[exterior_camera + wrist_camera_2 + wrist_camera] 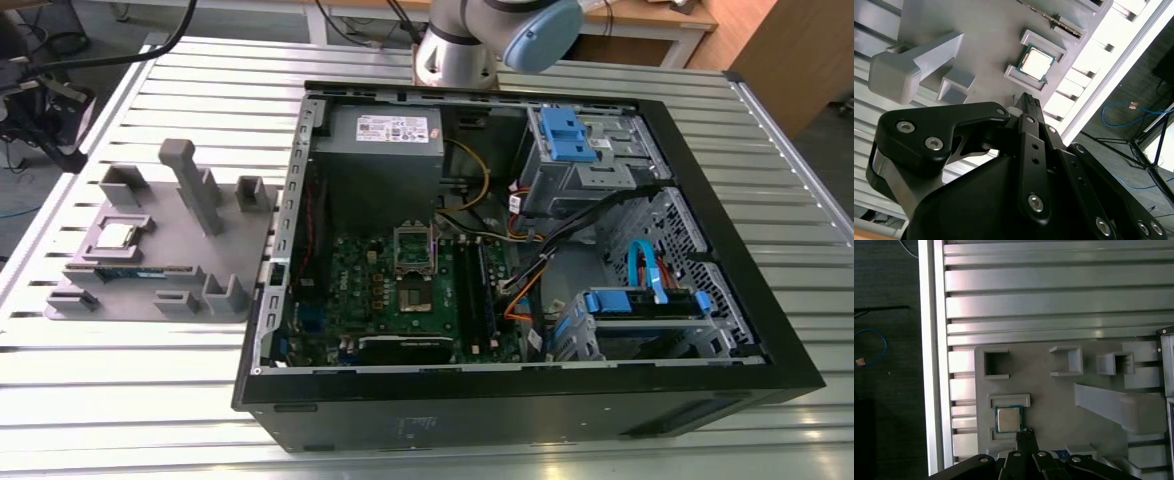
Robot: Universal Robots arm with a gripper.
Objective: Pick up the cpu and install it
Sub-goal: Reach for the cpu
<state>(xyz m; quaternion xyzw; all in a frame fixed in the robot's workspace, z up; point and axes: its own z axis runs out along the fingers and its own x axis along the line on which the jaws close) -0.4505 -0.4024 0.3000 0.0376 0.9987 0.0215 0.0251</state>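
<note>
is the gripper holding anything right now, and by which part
Nothing is held: the cpu lies in its pocket on the grey fixture, and the gripper near it is empty.

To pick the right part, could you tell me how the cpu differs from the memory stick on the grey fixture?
The cpu is square with a shiny silver top; the memory stick is long and narrow. The cpu lies nearer the end effector than the memory stick. Both sit on the grey fixture.
</note>
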